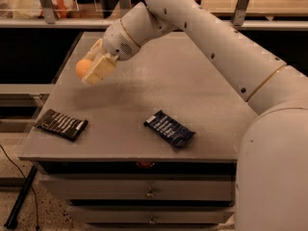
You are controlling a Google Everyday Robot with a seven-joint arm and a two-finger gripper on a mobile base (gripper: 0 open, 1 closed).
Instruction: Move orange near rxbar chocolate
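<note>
Progress first, from the front edge back. The rxbar chocolate (61, 124) lies flat by the table's front corner, in front of the gripper (90, 65) and slightly to the picture's left of it, well apart from it. The gripper hangs above the left side of the table with its fingers (99, 70) closed around the orange (82, 67), which sits between them clear of the surface; a soft shadow falls on the grey top beneath it. So the pick-up looks done and the carry is under way. What is left, as I judge it: bring the fruit forward and down toward the black wrapper, set it on bare table just beside the bar, then let go and pull away.

Now the surface and the room. Nearest, below and in front of the gripper, is the cabinet front with its drawers (150, 194), and a dark cable (18, 202) trails on the speckled floor at the left. The table (202, 105) is a plain grey matte slab. A dark blue bar wrapper (169, 128) lies in front of the gripper and off to the picture's right, well apart from the black one and out of the likely path. The white arm (216, 47) reaches in from the right, across and above the far half of the top. Beyond the gripper a rail runs behind the table's back edge, with a pale plastic bag (29, 0) up in the far left corner
</note>
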